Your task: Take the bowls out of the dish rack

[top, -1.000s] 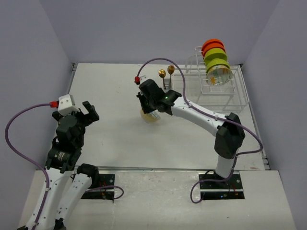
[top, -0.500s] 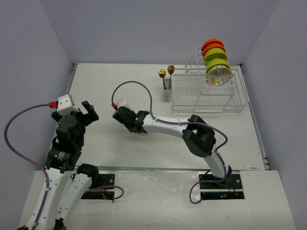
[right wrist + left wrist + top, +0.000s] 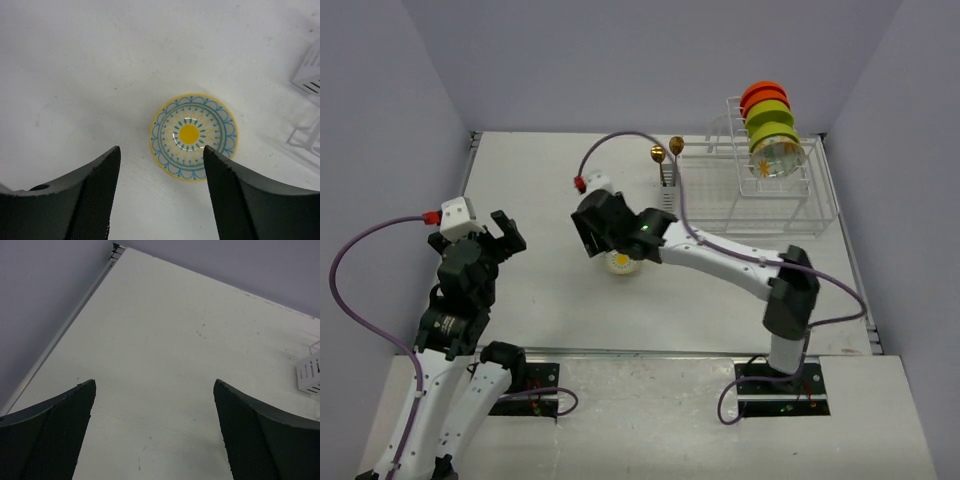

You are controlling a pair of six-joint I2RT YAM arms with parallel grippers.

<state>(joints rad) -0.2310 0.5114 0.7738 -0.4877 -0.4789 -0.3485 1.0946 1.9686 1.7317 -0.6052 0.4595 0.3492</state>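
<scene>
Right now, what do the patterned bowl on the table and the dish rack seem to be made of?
Patterned bowl: probably glazed ceramic; glossy highlights ring its painted yellow centre. Dish rack: likely coated metal wire; thin white rods, finish unclear.

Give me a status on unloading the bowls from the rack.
Done: one patterned bowl sits upright on the table, below the open right gripper. In hand: nothing; the left gripper is open too. Left: the remaining bowls, orange, lime-green and one patterned, on edge in the dish rack.
</scene>
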